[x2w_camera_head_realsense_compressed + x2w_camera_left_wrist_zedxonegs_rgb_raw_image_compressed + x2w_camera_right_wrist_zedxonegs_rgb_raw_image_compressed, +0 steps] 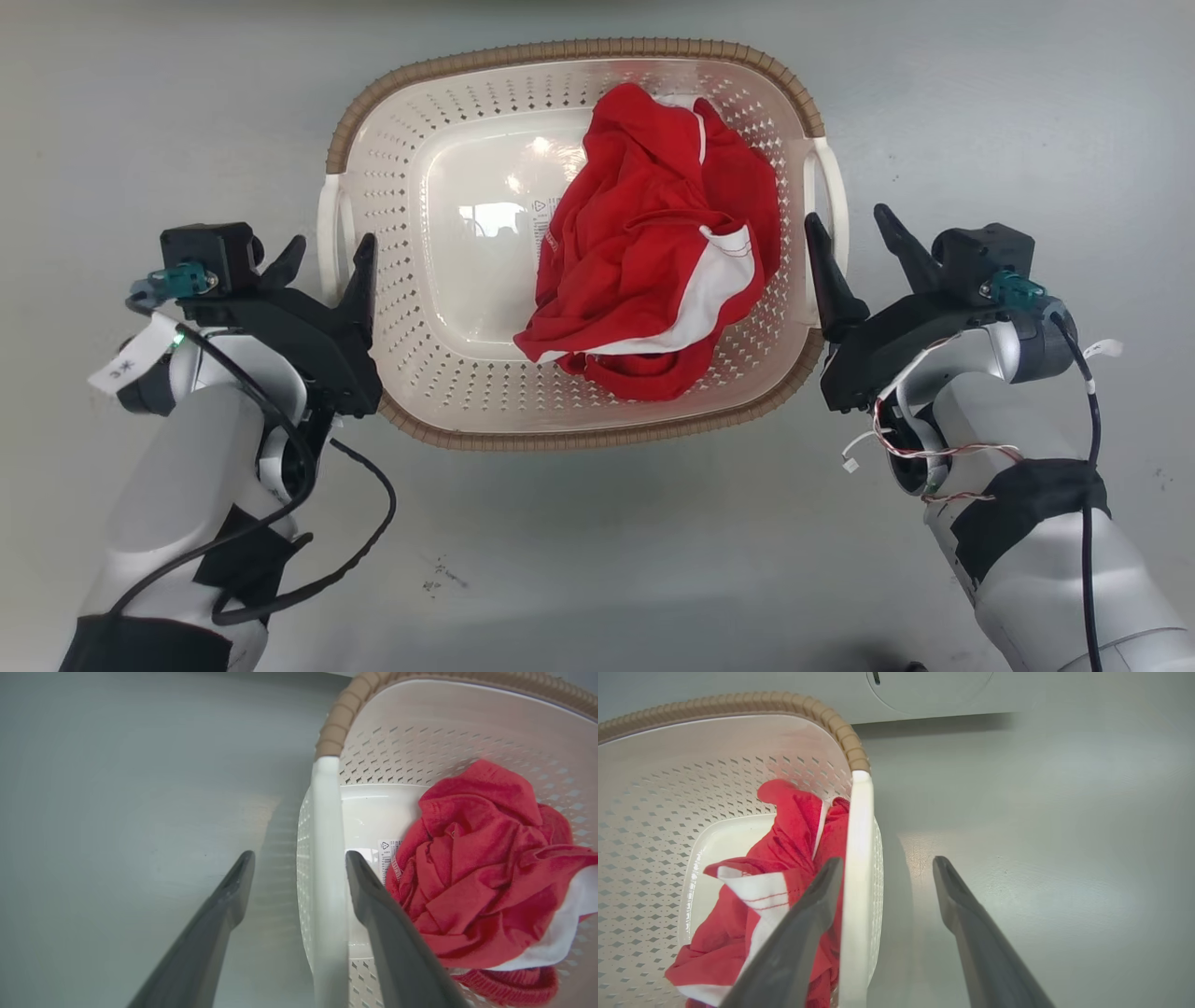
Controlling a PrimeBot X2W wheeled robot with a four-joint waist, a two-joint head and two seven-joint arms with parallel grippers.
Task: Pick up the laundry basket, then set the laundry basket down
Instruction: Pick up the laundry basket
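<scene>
Progress reads as early: the laundry basket (579, 49) sits flat on the grey floor (597, 541), centred between your two arms, with a crumpled red-and-white garment (653, 243) lying in its right half. Nothing is lifting it.

Your left pincer (325, 271) is spread apart and straddles the basket's left handle (327, 224). In the left wrist view the white handle bar (327, 858) runs up between the two fingers, close to the inner finger, which reaches inside the basket near the garment, while the outer one hangs over bare floor. Neither finger looks pressed on the bar.

Your right pincer (848, 233) mirrors this, also spread apart around the right handle (831, 187). In the right wrist view the bar (857, 858) lies right beside the inner finger, with a wide gap to the outer one.

So you are lined up on both handles and gripping neither. Taken at face value, this is the pose just ahead of the grasp: closing both pincers, raising the basket level and setting it down would all remain. The same pose would also fit a release after the set-down, and the pictures alone cannot settle that. If you close, watch that the inner fingers do not pinch the garment against the bars.
</scene>
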